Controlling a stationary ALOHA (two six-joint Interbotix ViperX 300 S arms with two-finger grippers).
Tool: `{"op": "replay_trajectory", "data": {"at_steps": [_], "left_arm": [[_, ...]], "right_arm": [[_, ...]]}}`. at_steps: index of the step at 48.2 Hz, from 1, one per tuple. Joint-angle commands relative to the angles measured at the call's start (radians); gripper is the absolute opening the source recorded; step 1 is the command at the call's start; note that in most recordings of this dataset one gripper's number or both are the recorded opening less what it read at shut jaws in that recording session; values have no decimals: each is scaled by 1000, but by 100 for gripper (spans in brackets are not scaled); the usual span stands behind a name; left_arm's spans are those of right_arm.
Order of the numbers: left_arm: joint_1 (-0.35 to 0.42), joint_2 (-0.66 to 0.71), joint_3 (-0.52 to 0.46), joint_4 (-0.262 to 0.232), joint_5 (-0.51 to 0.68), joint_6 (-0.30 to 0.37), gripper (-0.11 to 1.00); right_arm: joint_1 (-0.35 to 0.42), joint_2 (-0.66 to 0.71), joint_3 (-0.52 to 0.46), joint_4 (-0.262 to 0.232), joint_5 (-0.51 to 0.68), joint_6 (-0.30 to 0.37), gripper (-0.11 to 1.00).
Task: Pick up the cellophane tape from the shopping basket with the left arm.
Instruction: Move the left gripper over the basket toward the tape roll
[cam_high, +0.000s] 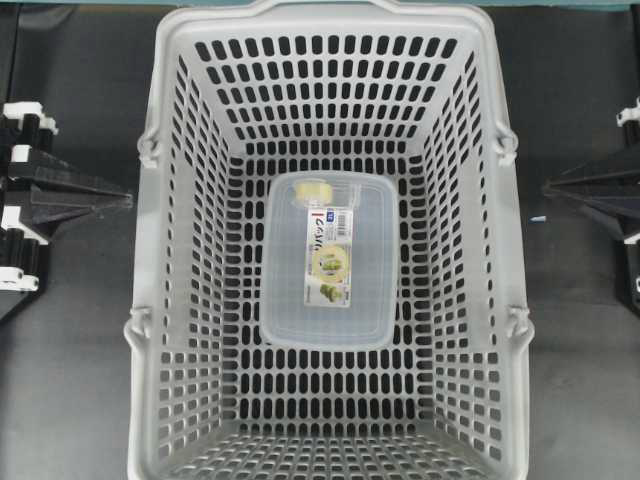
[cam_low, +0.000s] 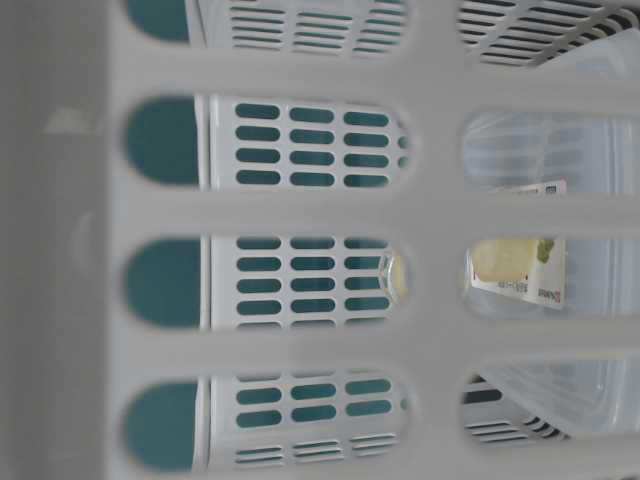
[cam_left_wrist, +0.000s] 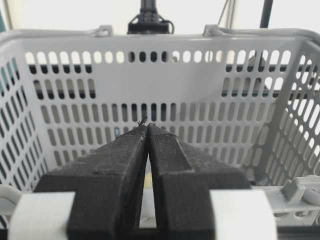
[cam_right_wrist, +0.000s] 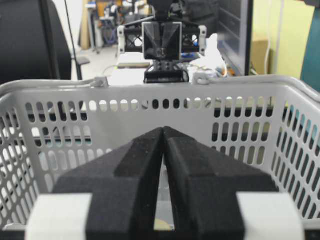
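Observation:
The cellophane tape (cam_high: 312, 188), a small cream roll in a clear wrapper, lies at the middle of the far edge of a clear labelled container (cam_high: 330, 262) on the floor of the light-grey shopping basket (cam_high: 150, 250). My left gripper (cam_high: 126, 200) is shut and empty, outside the basket's left wall, pointing at it. In the left wrist view its tips (cam_left_wrist: 147, 126) meet in front of the basket (cam_left_wrist: 200, 100). My right gripper (cam_high: 548, 188) is shut and empty outside the right wall; its tips (cam_right_wrist: 163, 129) meet before the basket (cam_right_wrist: 240, 95).
The basket fills the middle of the dark table (cam_high: 70, 380), its handles folded down on the rims. On the container's label (cam_high: 331, 258) lies a second cream tape roll. The table-level view looks through the basket's slotted wall (cam_low: 300, 210) at the container (cam_low: 540, 160).

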Motion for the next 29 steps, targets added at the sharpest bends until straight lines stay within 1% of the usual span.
{"op": "replay_trajectory", "data": {"at_steps": [1,2,5,12,17,25,29], "left_arm": [[-6,8,-60,43,49,-21,6],[-5,9,-74,43,69,-25,6],[-6,18,-121,43,135,-35,0],[-6,58,-268,43,341,-48,0],[-9,115,-379,43,488,-48,0],[-11,235,-520,43,643,-41,0],[-14,296,-575,43,693,-38,0]], "right_arm": [[3,11,-18,3,-5,6,1],[2,9,-18,6,-2,6,1],[2,5,-20,6,8,9,1],[3,3,-26,6,38,32,1],[3,3,-31,6,57,37,1],[5,3,-38,6,89,37,1],[5,2,-44,6,124,37,1]]}}
